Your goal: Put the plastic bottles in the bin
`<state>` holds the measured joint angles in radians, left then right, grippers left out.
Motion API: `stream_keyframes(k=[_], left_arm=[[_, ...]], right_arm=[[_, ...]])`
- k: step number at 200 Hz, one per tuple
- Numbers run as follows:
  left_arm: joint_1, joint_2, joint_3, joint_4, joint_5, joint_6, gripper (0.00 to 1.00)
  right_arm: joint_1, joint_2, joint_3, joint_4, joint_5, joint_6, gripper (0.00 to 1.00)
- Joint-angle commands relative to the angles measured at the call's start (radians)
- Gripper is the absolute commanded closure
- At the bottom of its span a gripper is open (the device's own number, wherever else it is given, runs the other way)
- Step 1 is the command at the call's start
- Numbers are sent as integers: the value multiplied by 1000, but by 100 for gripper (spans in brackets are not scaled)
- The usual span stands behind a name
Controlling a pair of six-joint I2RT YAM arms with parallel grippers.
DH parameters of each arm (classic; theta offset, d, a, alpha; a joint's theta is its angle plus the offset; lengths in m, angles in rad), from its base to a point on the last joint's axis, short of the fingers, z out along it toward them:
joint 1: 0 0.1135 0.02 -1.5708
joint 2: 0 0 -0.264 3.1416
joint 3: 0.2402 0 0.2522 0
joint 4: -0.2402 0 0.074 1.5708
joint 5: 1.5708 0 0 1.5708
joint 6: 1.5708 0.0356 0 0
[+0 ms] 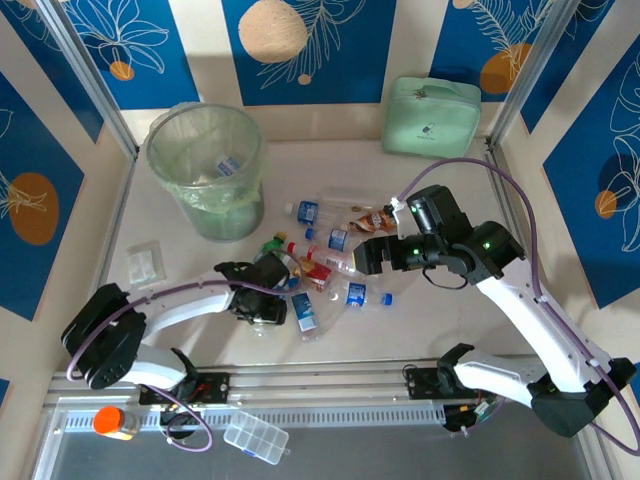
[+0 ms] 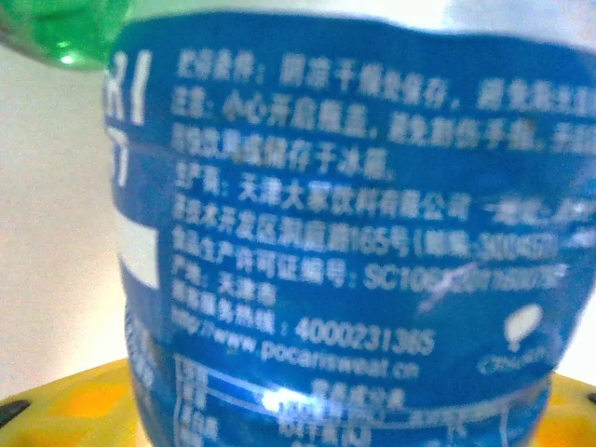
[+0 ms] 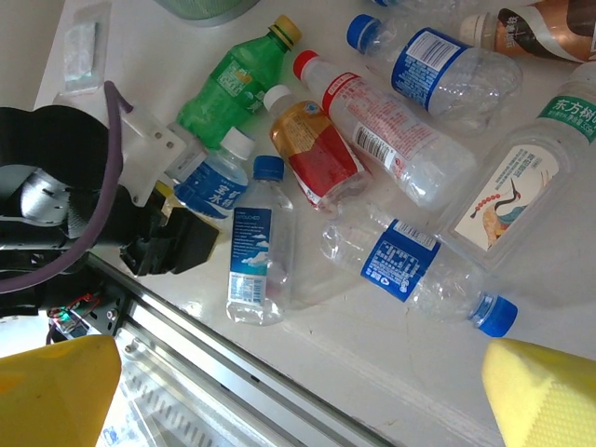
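White counter [image 1: 330, 165], glossy. Far left: bin [image 1: 215, 215], upright, pale green liner. Far right, at the back wall: mint-green zippered case [image 1: 432, 117]. Centre: plastic bottles [image 1: 330, 262] on their sides in a loose cluster, several touching, incl. a green bottle [image 3: 233, 84], a red-label bottle [image 3: 391, 140] and a blue-label clear bottle [image 3: 419, 265]. Small clear packet [image 1: 146, 264] sits left of the cluster, near the bin.

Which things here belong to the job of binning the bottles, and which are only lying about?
For the job: bottles, bin.

Lying about: green case, orange-capped jar, compartment box, small packet.
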<state>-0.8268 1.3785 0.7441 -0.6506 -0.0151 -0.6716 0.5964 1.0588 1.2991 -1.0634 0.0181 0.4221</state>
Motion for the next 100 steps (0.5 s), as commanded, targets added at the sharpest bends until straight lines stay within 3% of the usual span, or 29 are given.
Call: stream_keyframes(k=[1, 100], left_arm=[[2, -65, 40, -67, 8, 21, 50], [3, -312, 166, -149, 67, 99, 59]], right_arm=[[-7, 1, 13, -2, -29, -17, 0], [-23, 19, 24, 29, -38, -19, 0]])
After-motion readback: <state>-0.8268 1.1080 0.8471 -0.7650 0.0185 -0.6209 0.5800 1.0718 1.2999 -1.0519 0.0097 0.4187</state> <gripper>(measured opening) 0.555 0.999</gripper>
